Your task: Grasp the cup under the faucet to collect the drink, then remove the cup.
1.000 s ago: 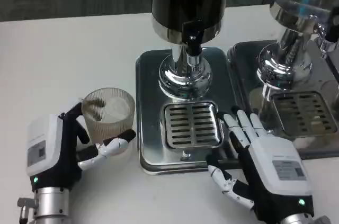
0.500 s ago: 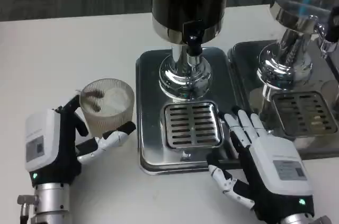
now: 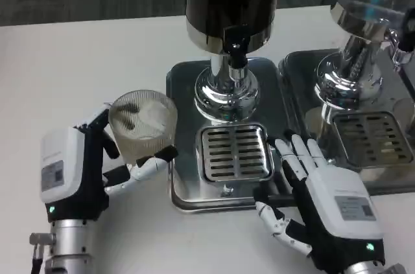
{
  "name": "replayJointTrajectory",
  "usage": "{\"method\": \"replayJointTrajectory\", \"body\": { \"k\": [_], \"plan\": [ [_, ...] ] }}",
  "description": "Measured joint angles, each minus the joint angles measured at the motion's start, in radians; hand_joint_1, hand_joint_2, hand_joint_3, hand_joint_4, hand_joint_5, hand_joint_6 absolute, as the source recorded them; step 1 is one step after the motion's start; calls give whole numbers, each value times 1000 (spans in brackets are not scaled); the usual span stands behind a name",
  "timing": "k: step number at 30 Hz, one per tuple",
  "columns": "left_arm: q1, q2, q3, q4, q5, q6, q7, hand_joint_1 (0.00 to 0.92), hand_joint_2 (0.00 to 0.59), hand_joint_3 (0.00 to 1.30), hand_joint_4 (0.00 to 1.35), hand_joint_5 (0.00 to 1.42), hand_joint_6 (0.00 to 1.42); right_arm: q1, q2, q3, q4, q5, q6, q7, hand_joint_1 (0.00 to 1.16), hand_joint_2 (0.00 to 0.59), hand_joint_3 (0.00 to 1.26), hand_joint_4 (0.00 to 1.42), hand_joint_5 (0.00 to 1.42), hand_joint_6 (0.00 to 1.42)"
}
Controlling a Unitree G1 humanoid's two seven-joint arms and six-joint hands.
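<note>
Nothing legible from my feed — left hand (image 3: 78, 173) and right hand (image 3: 324, 206) each carry a grey label on the white back, print too blurred to read.

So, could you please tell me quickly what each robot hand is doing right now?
Left robot hand: holding the ribbed cup.
Right robot hand: open, holding nothing.

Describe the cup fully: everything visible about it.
The cup is a clear, ribbed tumbler that looks like glass or plastic, seemingly empty, with pale reflections inside. It is held roughly upright in the air by the left edge of the metal drip tray, left of the grate and not yet under the faucet. The left hand holds it, with fingers wrapped around its lower wall.
</note>
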Motion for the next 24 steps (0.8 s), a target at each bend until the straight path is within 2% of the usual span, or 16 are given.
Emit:
{"method": "replayJointTrajectory", "body": {
  "k": [8,17,24],
  "plan": [
    [-11,-15,-48,-2,36,0,-15,623,33,601,806,1008,1260,-3,-7,0,1,14,-3,0,187,433,85,0,3,195],
    [-130,-45,-113,42,81,28,-39,632,22,601,814,997,1260,-2,-18,0,0,16,-3,0,206,444,73,0,3,196],
    [-194,-100,-139,113,80,51,-55,638,20,609,817,1008,1255,21,-18,-3,-16,13,1,0,213,443,74,0,3,199]
  ]
}}
